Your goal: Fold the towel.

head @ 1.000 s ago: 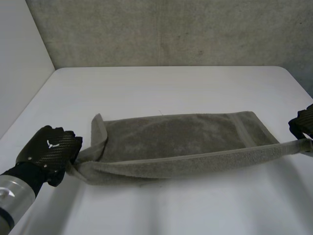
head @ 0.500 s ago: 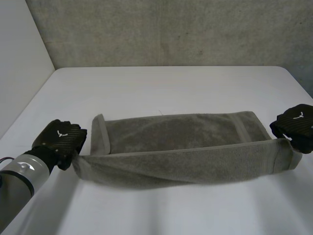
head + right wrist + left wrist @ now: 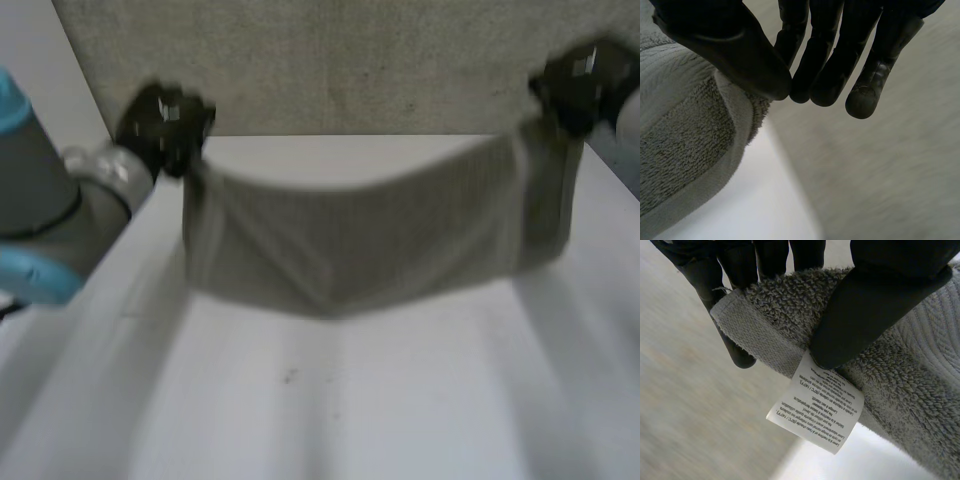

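In the head view the towel [image 3: 350, 240] hangs above the table [image 3: 400, 400], slung between the left hand [image 3: 165, 120] and the right hand [image 3: 580, 85]. It sags in the middle, so it looks soft, limp and light, best held by its corners.

In the left wrist view the left hand [image 3: 875, 305] pinches a corner between thumb and fingers, beside the care label [image 3: 815, 407].

In the right wrist view the right hand [image 3: 740, 55] clamps the hemmed corner the same way.
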`<action>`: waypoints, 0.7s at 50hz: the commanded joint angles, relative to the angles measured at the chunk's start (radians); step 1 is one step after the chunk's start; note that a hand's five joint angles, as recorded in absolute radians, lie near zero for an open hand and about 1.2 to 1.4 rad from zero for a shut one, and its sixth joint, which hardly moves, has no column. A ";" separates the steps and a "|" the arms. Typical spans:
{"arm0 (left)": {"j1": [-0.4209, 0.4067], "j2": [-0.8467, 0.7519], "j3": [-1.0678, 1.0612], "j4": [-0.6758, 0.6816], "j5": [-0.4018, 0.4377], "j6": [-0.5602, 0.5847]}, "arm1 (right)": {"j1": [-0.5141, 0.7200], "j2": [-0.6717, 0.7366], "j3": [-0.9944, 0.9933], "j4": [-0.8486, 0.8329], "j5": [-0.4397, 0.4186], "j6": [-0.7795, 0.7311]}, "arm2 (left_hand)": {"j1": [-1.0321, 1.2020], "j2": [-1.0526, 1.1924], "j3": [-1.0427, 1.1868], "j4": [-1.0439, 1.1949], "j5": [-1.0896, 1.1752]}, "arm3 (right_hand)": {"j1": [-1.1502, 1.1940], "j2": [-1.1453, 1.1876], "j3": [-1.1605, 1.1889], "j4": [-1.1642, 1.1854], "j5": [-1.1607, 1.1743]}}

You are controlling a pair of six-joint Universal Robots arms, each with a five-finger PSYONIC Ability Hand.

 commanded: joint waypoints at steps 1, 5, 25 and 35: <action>-0.014 -0.027 0.314 0.165 -0.109 -0.096 | 0.037 0.049 -0.309 -0.167 0.065 0.233 | 0.195 0.177 0.179 0.177 0.197 | 0.054 0.064 0.061 0.055 0.032; -0.009 -0.006 0.311 0.242 -0.156 -0.162 | 0.035 0.019 -0.296 -0.263 0.099 0.345 | 0.195 0.177 0.179 0.177 0.197 | 0.054 0.064 0.061 0.055 0.032; 0.034 0.042 -0.475 0.206 -0.149 -0.111 | -0.020 -0.063 0.487 -0.108 -0.157 0.060 | 0.195 0.177 0.179 0.177 0.197 | 0.054 0.064 0.061 0.055 0.032; 0.071 0.099 -0.677 0.261 -0.100 0.012 | -0.046 -0.061 0.670 -0.147 -0.162 -0.032 | 0.195 0.177 0.179 0.177 0.197 | -0.696 -0.687 -0.689 -0.695 -0.719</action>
